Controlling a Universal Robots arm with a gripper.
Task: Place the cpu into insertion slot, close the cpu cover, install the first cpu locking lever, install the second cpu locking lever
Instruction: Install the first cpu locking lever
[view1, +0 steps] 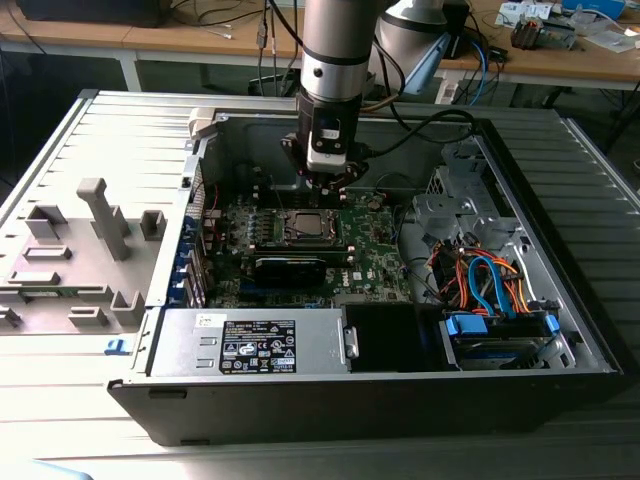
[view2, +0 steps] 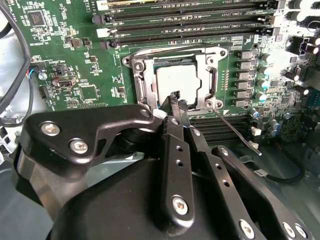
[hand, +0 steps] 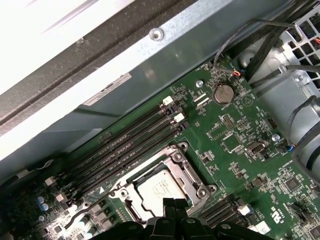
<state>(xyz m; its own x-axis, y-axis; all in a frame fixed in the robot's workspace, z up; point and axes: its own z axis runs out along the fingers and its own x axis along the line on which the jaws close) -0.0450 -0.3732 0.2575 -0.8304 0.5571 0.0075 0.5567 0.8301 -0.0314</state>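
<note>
**Gripper closed at the edge of the cpu cover**

Gripper (view2: 178, 100) fingers are drawn together, with nothing seen between them, just over the rim of the cpu cover (view2: 144, 82). The cpu (view2: 177, 82) lies flat in the insertion slot (view2: 131, 61), its pale face showing through the lowered cover's window. A thin locking lever (view2: 237, 131) angles away from the socket across the green motherboard (view2: 75, 60), inside the open computer case (view1: 350, 410).

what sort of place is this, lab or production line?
Probably a lab or workshop, not a line: an open computer case lies on a ribbed metal table, a robot arm hangs over it, and cluttered wooden desks stand behind.
</note>
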